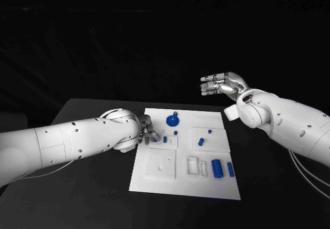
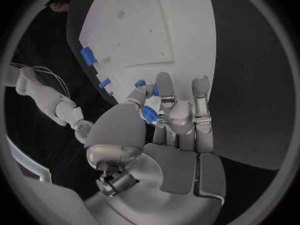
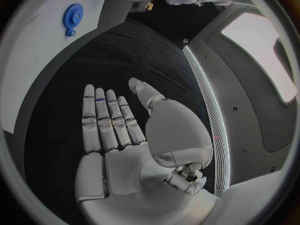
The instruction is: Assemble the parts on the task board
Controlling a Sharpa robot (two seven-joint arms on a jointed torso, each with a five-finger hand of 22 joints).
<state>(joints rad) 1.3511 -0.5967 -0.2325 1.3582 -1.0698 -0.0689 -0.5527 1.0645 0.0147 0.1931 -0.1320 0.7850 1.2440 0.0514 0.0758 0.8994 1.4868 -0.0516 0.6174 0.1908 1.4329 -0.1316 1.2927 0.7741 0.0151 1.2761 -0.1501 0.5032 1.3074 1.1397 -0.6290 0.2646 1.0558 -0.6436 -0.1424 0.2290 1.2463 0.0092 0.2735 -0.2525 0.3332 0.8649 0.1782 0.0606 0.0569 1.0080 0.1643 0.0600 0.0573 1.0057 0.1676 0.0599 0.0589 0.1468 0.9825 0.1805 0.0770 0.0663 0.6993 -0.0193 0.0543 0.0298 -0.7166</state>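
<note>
The white task board (image 1: 184,183) lies in the middle of the black table. My left hand (image 1: 146,133) is low over the board's left edge, and its thumb and a finger pinch a small blue part (image 2: 149,115). In the left wrist view the left hand (image 2: 169,130) has its fingers close together over the board (image 2: 150,30). On the board lie a round blue part (image 1: 172,119), a short blue peg (image 1: 201,141) and two blue cylinders (image 1: 217,168). My right hand (image 1: 221,84) is raised above the board's far right corner, fingers together and holding nothing; its flat palm (image 3: 125,140) faces the camera.
A raised white square plate (image 1: 161,163) and white slotted blocks (image 1: 194,166) stand on the board's near half. Bare black table (image 1: 89,200) surrounds the board. The round blue part (image 3: 73,16) is also seen far from the right hand.
</note>
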